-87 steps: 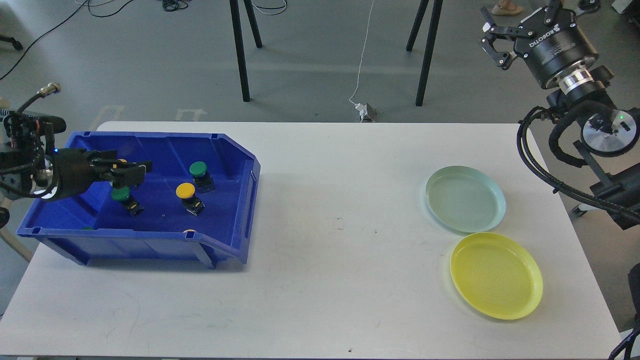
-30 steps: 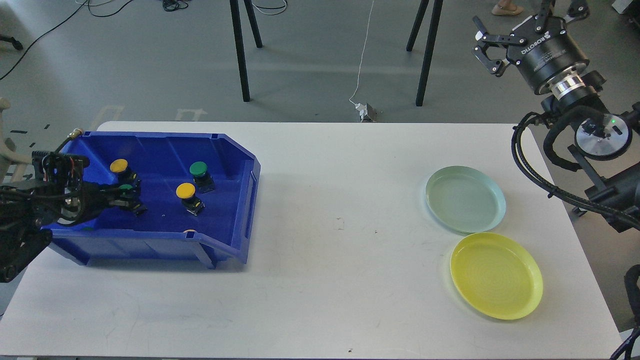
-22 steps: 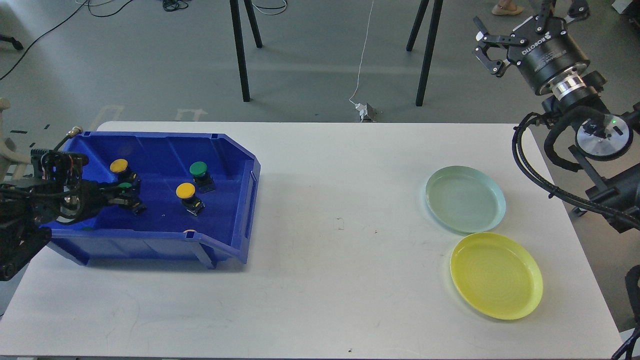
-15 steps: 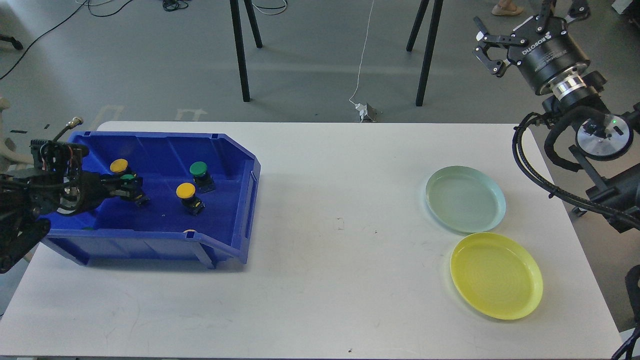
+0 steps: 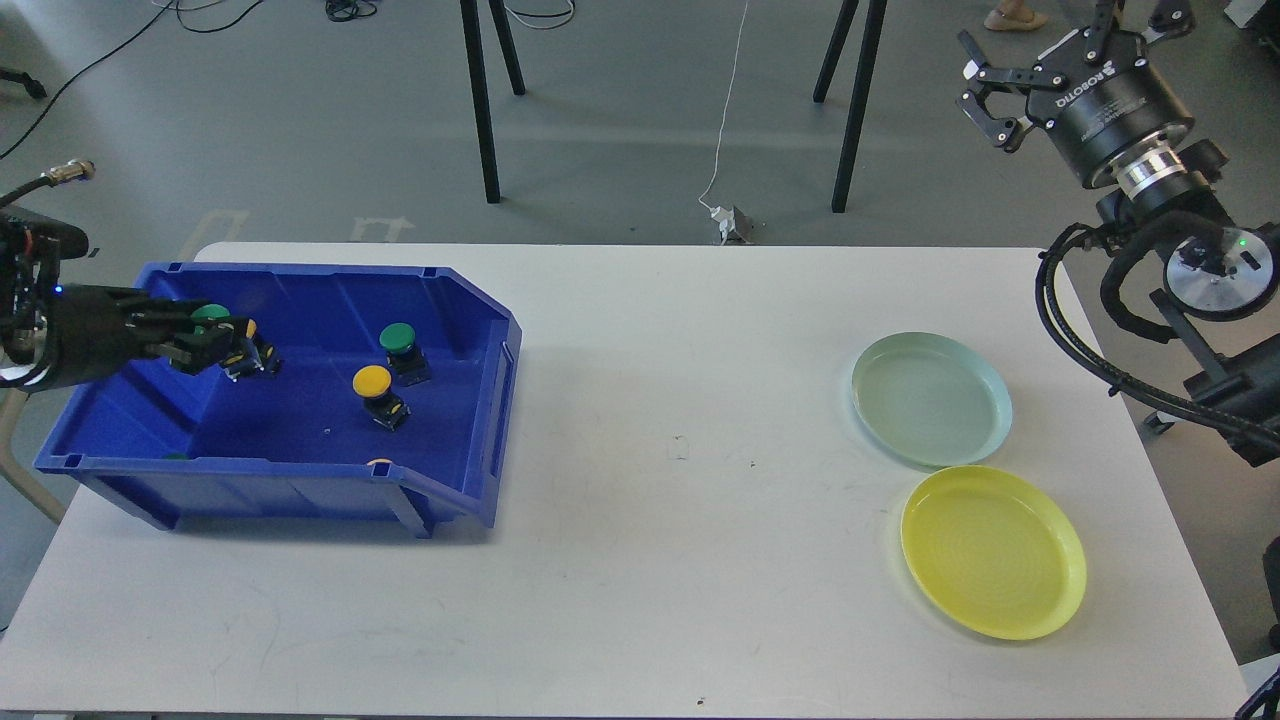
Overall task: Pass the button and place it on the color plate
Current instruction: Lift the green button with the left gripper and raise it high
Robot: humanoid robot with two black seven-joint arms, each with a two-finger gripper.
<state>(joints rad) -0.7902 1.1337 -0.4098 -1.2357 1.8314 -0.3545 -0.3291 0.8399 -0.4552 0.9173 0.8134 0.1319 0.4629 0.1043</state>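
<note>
My left gripper (image 5: 212,345) is inside the blue bin (image 5: 470,330) at its left side, shut on a green button (image 5: 208,313) held a little above the bin floor. A yellow button (image 5: 247,329) sits just behind the fingers, partly hidden. Another green button (image 5: 397,339) and another yellow button (image 5: 372,381) stand in the middle of the bin. The pale green plate (image 5: 930,398) and the yellow plate (image 5: 992,550) lie at the table's right. My right gripper (image 5: 982,96) is open and empty, high above the table's far right corner.
Two more button caps, green (image 5: 175,456) and yellow (image 5: 379,462), peek over the bin's front wall. The white table (image 5: 680,500) stretches between bin and plates. Black stand legs (image 5: 482,110) and a cable (image 5: 722,130) are on the floor behind.
My left gripper went down onto the green button at the bin's left, closed on it, and has now lifted it up and to the left. The right arm shifted only slightly.
</note>
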